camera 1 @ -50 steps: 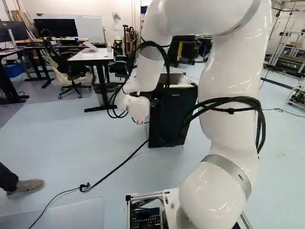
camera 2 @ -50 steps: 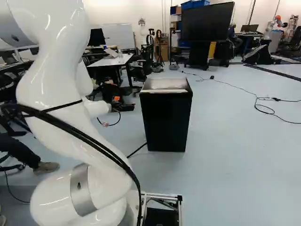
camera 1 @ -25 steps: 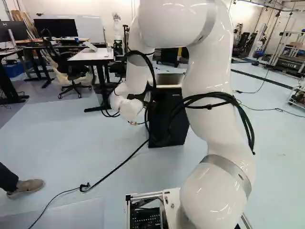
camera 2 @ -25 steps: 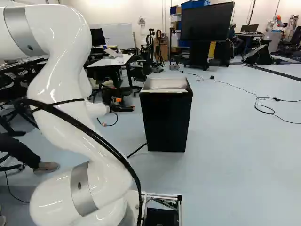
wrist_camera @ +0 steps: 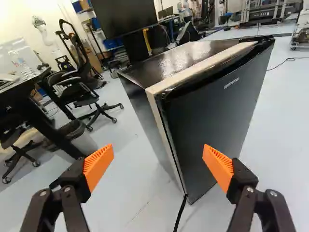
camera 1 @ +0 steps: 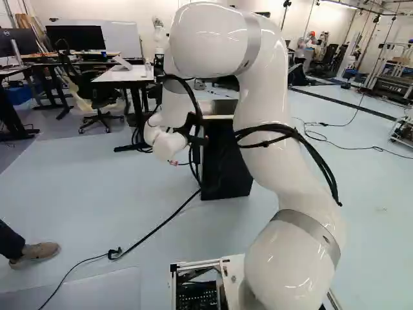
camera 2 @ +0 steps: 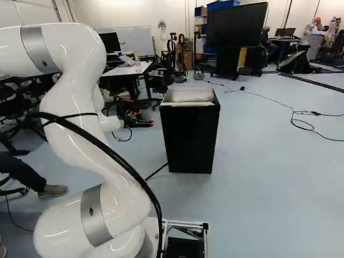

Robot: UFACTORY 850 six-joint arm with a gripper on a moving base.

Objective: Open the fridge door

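Note:
In the right base view my gripper (camera 2: 144, 119) is beside the left side of the black fridge (camera 2: 190, 137), apart from it. The left base view shows the fridge (camera 1: 226, 165) partly hidden behind my arm. Seen from the wrist, the gripper (wrist_camera: 158, 157) stands wide open, orange pads (wrist_camera: 98, 164) facing each other with nothing held between them. Ahead is the fridge's dark door (wrist_camera: 217, 106), shut against the body, with a pale strip (wrist_camera: 203, 65) along its top edge. The near corner of door and side lies ahead of the gap between the fingers.
A black cable (camera 1: 155, 229) runs along the floor to the fridge. A white-topped table (camera 2: 128, 69) and office chairs stand behind and left of it. A large screen (camera 2: 236, 26) is farther back, with another robot (camera 2: 163, 36) by the wall. A person's shoe (camera 1: 35, 253) shows at far left.
My arm's upper part has swung left and lower in the left base view, hiding more of the right side of the fridge top. The gripper has turned, its fingers showing more in the right base view. The base is still.

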